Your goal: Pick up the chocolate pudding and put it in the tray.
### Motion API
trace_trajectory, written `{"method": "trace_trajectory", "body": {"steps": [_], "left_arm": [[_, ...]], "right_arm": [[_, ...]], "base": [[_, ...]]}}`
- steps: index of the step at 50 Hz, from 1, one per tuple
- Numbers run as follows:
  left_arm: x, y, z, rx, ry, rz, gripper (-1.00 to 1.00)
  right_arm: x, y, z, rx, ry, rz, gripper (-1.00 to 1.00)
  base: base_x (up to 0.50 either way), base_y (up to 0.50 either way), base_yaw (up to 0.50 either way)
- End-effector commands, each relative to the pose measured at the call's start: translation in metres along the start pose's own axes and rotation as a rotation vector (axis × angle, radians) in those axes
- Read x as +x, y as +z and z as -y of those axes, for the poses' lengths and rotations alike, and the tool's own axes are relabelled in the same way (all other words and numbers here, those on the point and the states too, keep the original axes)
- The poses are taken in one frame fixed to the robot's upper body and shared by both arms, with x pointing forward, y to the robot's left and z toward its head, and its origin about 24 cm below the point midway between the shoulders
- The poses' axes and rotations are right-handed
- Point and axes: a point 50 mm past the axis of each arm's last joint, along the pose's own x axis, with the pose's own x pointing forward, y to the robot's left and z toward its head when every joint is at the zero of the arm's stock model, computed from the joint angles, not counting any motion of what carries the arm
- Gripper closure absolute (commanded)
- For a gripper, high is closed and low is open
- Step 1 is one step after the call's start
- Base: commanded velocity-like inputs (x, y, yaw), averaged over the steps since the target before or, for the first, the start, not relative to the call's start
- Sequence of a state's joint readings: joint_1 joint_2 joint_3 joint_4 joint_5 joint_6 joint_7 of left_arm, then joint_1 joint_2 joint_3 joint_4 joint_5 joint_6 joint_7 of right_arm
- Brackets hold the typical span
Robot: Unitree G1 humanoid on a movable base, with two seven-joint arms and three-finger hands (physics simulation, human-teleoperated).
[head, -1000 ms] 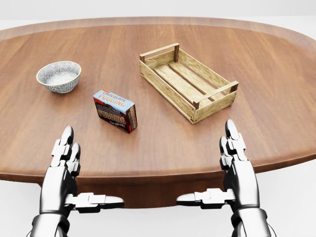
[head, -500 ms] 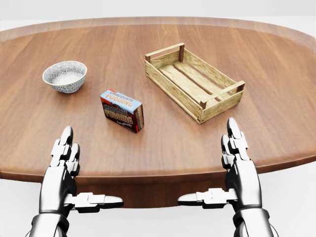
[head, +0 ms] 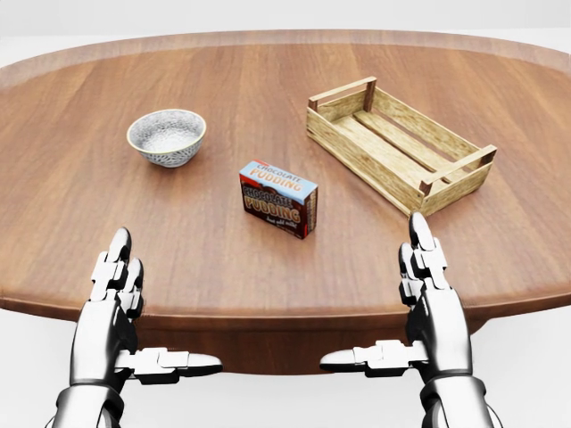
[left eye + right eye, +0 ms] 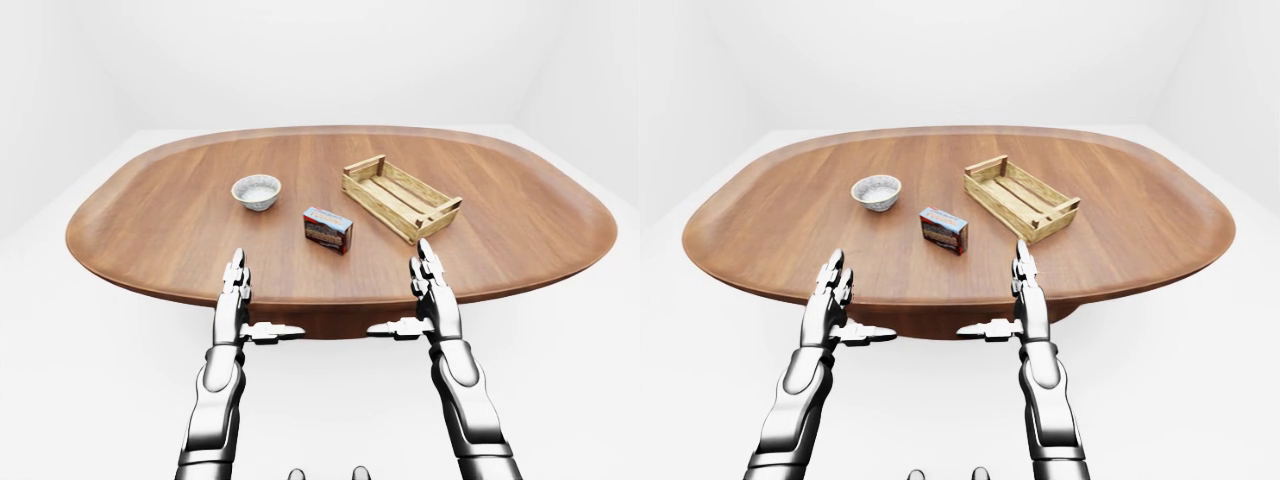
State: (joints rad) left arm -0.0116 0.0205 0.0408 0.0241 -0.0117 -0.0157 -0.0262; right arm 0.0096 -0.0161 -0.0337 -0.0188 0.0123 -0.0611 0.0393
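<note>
The whole head view has slid: pudding, bowl and tray all sit further right than a moment ago, so the base moved, not the things. The chocolate pudding (image 3: 278,198) lies on the desk (image 3: 268,89) at about 11 o'clock from the right hand (image 3: 428,294) and 1 o'clock from the left hand (image 3: 116,303), its long axis running toward 4 o'clock. The right hand looks marginally nearer. Both hands' fingers are spread, holding nothing. The tray (image 3: 399,144) stands at 2 o'clock from the box, apart from it. The box's far faces are hidden.
</note>
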Motion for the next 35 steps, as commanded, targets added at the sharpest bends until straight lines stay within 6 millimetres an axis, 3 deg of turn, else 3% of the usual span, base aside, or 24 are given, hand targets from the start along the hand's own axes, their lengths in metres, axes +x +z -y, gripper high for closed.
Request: {"method": "trace_trajectory", "body": {"steps": [1,14,31,35], "left_arm": [[0.000,0.000,0.000,0.000,0.000,0.000,-1.00],[0.000,-0.001,0.000,0.001,0.000,-0.001,-1.00],[0.000,0.000,0.000,0.000,0.002,-0.002,-1.00],[0.000,0.000,0.000,0.001,0.002,-0.002,-1.00]], "right_arm": [[0.000,-0.001,0.000,0.005,-0.001,-0.004,-1.00],[0.000,0.002,0.002,0.006,-0.015,0.016,-1.00],[-0.011,0.060,0.015,-0.051,-0.184,0.272,-1.00],[-0.013,0.062,0.016,-0.058,-0.191,0.283,-1.00]], "base": [[0.00,0.36,0.00],[0.00,0.05,0.00],[0.00,0.00,0.00],[0.00,0.00,0.00]]}}
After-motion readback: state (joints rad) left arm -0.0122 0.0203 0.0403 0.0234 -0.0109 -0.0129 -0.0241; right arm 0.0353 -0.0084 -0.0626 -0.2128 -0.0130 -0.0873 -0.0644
